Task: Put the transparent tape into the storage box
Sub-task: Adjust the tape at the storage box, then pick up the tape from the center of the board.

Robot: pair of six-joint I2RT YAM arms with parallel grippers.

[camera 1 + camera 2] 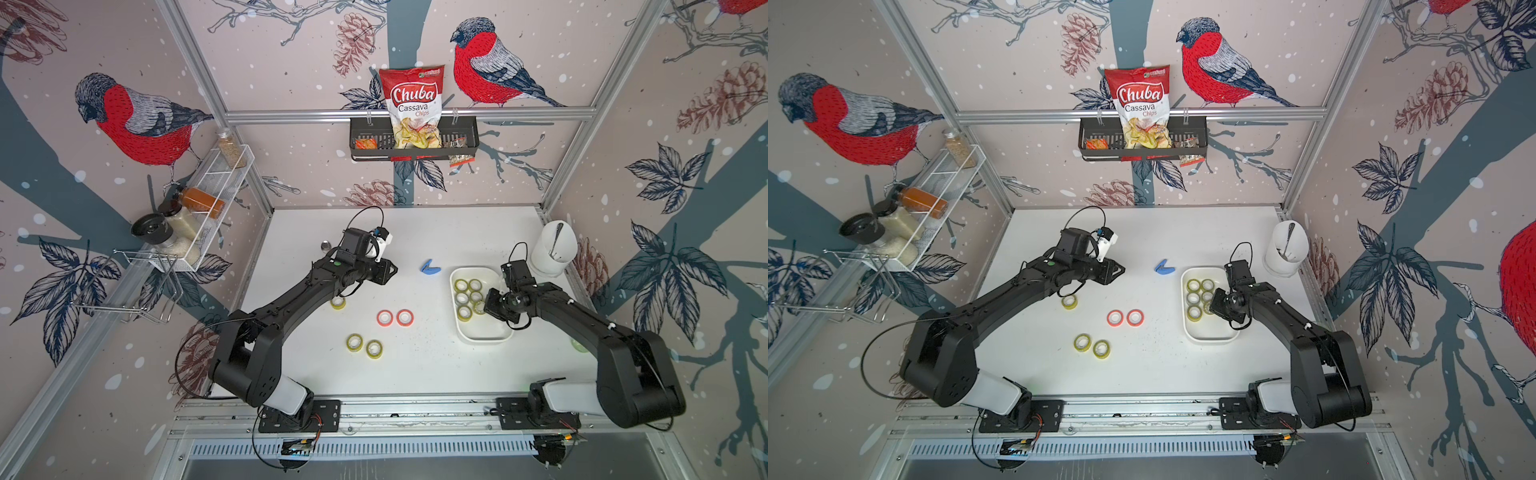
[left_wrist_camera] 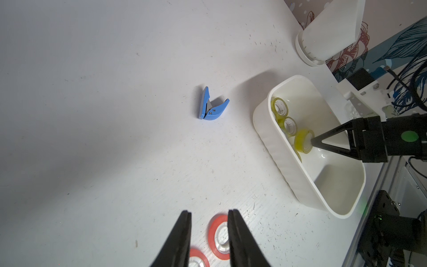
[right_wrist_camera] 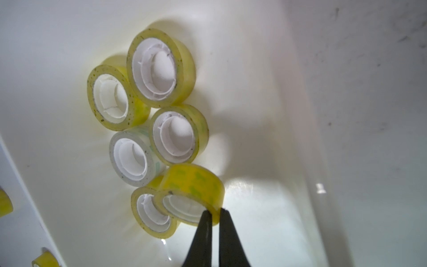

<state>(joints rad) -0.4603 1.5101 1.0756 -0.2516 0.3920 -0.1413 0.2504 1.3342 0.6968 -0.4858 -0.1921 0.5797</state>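
Transparent tape roll (image 3: 194, 185), yellow-tinted around a white plastic core, hangs pinched in my right jaws. They are closed thin on one side of its wall, one tip inside the core and one outside. The roll is inside the shallow white plastic storage box (image 3: 265, 129), tilted, its lower edge over one of the five matching rolls (image 3: 172, 136) that lie flat in a cluster toward the box's far end. I cannot tell whether it touches that neighbour.

Seen from my left wrist, the roll (image 2: 303, 141) sits at the very tips of the right jaws, within the box walls (image 2: 284, 166), its open face turned toward the jaws rather than up. So it lies straight ahead of and under those tips, beside bare floor on the box's near side.

I judge the step in hand to be the release. Parting the jaws should let the roll tip onto the floor or its neighbour. It might run on its edge, though the walls would likely keep it in.

My left jaws stand narrowly apart and empty above the white table (image 1: 415, 232), over two red-rimmed tape rolls (image 2: 215, 233). Three more yellow-tinted transparent rolls (image 1: 354, 342) wait on the table, well apart from the box and nearer my left arm (image 1: 291, 299).
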